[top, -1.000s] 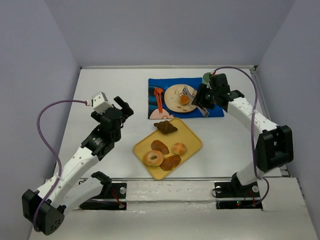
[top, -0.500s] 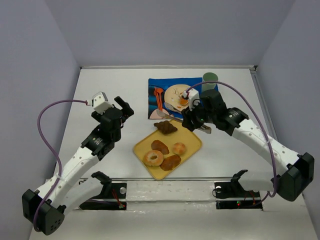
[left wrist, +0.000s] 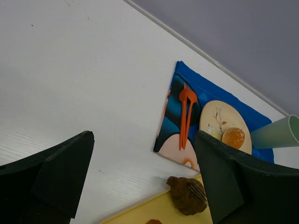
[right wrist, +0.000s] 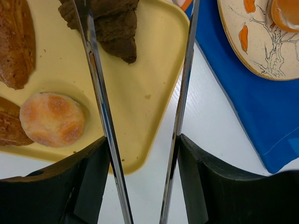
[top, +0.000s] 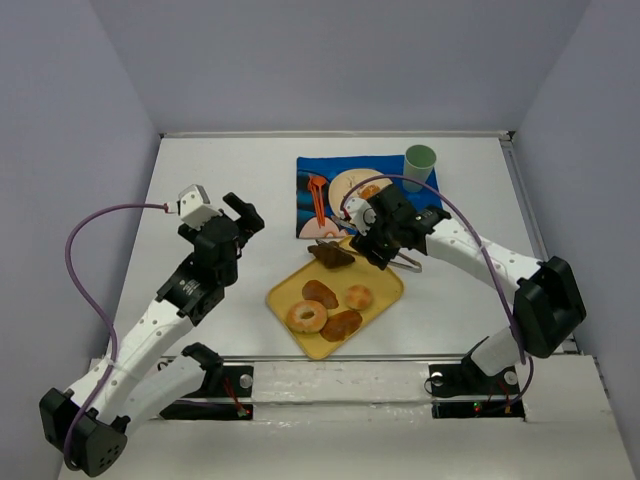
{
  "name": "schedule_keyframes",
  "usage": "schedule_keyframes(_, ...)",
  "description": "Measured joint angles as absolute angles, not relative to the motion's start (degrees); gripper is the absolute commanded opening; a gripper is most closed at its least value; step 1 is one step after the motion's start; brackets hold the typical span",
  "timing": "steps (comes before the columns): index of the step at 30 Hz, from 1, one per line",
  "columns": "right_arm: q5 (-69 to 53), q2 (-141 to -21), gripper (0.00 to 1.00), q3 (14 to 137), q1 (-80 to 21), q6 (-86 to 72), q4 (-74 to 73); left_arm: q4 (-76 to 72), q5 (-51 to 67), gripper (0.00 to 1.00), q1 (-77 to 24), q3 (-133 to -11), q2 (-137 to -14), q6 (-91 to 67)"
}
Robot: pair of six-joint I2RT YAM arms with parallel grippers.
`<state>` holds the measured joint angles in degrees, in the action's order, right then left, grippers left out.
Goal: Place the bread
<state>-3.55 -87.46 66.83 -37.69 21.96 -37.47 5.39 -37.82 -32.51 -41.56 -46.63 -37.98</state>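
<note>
The first piece was already placed: the golden roll (left wrist: pixel 232 136) lay on the plate (left wrist: pixel 212 116), upon the blue mat (top: pixel 310 172). The step in hand, as I judged it, was the fetching of the second piece. The dark croissant (top: pixel 330 254) lay on the far corner of the yellow tray (top: pixel 385 288).

The right gripper (right wrist: pixel 142 140) was clenched on a pair of metal tongs (right wrist: pixel 100 93), whose two blades stood apart. One blade crossed the croissant and the other hung over the edge of the tray. Whether a tip touched the pastry I could not tell; it seemed very close. The left gripper (left wrist: pixel 142 140) was released and held nothing. It hovered over the bare table, well apart from the tray.

The next move called for bringing both blades around the croissant, one on each side, and then for a gentle squeeze, because a ridged pastry may slip or crumble.

One second before, the right arm was over the plate, with the tongs near the roll. Since then it had swung toward the tray. The croissant and the left arm had kept nearly the same place.
</note>
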Motion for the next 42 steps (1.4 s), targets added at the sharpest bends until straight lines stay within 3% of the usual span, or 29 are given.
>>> schedule_keyframes(31, -9.3, -88.2, 0.69, 71.3, -38.0, 23.9, -42.4, 5.4, -38.0, 0.99, -32.5, -40.9, -46.4, -38.0)
schedule_keyframes(32, -9.5, -89.1, 0.68, 71.8, -38.0, 24.0, -42.5, 5.4, -38.0, 0.99, -32.5, -40.9, -46.4, -38.0)
schedule_keyframes(36, -9.5, -91.4, 0.45, 72.7, -38.0, 24.1, -43.0, 5.4, -38.2, 0.99, -32.5, -40.9, -46.4, -38.0)
schedule_keyframes(37, -9.4, -91.8, 0.33, 72.7, -38.0, 24.1, -43.1, 5.4, -38.2, 0.99, -32.5, -40.9, -46.4, -38.0)
schedule_keyframes(38, -9.4, -91.9, 0.28, 72.7, -38.0, 24.1, -43.3, 5.4, -38.2, 0.99, -32.5, -40.9, -46.4, -38.0)
schedule_keyframes(42, -9.4, -90.8, 0.2, 72.8, -38.0, 23.9, -43.5, 5.4, -38.2, 0.99, -32.5, -40.9, -46.4, -38.0)
